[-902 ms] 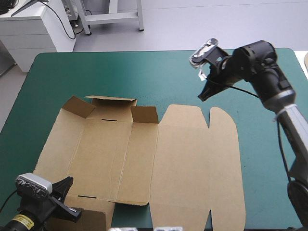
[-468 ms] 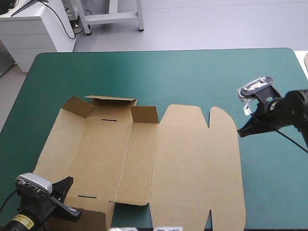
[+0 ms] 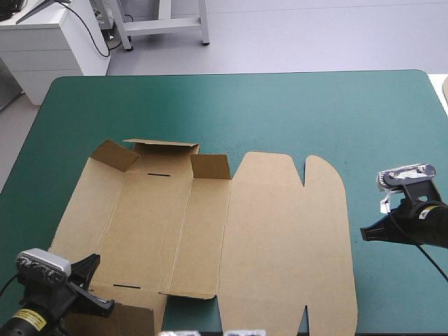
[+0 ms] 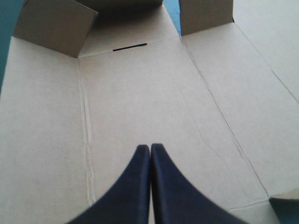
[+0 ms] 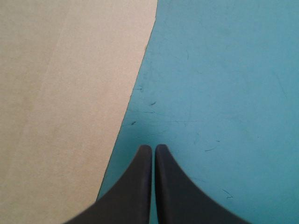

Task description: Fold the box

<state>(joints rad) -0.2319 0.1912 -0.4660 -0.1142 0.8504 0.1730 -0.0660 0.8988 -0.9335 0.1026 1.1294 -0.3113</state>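
The brown box (image 3: 231,224) lies as a cut sheet on the teal-green cover, mostly flat. Its far-left flaps (image 3: 161,157) stand raised, and a slot shows beside them. My left gripper (image 3: 94,294) hovers over the sheet's near-left corner, fingers shut, holding nothing; in the left wrist view it (image 4: 150,148) points across the box (image 4: 140,93) toward the raised flaps (image 4: 56,25). My right gripper (image 3: 365,234) is low over the cover just right of the sheet's right edge, shut and empty. In the right wrist view its tips (image 5: 153,148) sit over bare cover beside the box edge (image 5: 70,93).
Bare teal-green cover (image 3: 245,105) stretches beyond the sheet to the far edge and along the right side. A small raised piece of board (image 3: 136,318) shows at the near edge by my left gripper.
My right arm swung from above the table's far right down and toward the near side, ending low beside the sheet's right edge. The left gripper stayed almost still. The box has not moved.
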